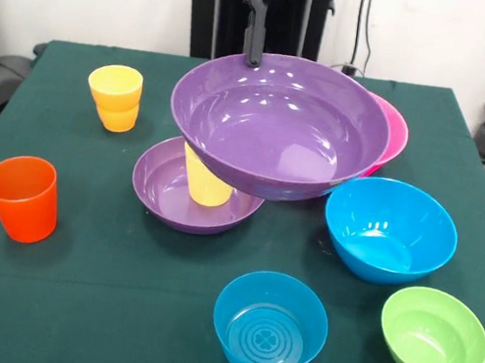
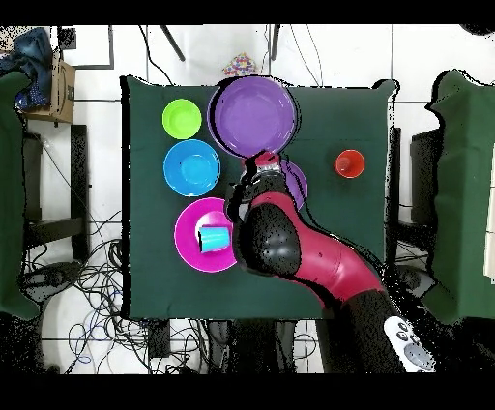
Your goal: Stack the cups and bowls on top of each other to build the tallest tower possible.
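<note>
My gripper (image 1: 253, 56) is shut on the far rim of a wide purple bowl (image 1: 280, 124) and holds it tilted in the air. Under it, the second purple bowl (image 1: 167, 190) lies on the table with the pale yellow cup (image 1: 206, 182) upright inside. The pink bowl (image 1: 393, 133) shows behind the held bowl. In the overhead view the gripper (image 2: 266, 166) grips the held bowl (image 2: 253, 116), and the light blue cup (image 2: 215, 238) lies in the pink bowl (image 2: 198, 232).
Two amber-yellow cups (image 1: 115, 97) stand stacked at the back left and the orange cup (image 1: 21, 197) at the left. The big blue bowl (image 1: 390, 229), small blue bowl (image 1: 270, 325) and green bowl (image 1: 434, 333) sit on the green table (image 1: 80, 303).
</note>
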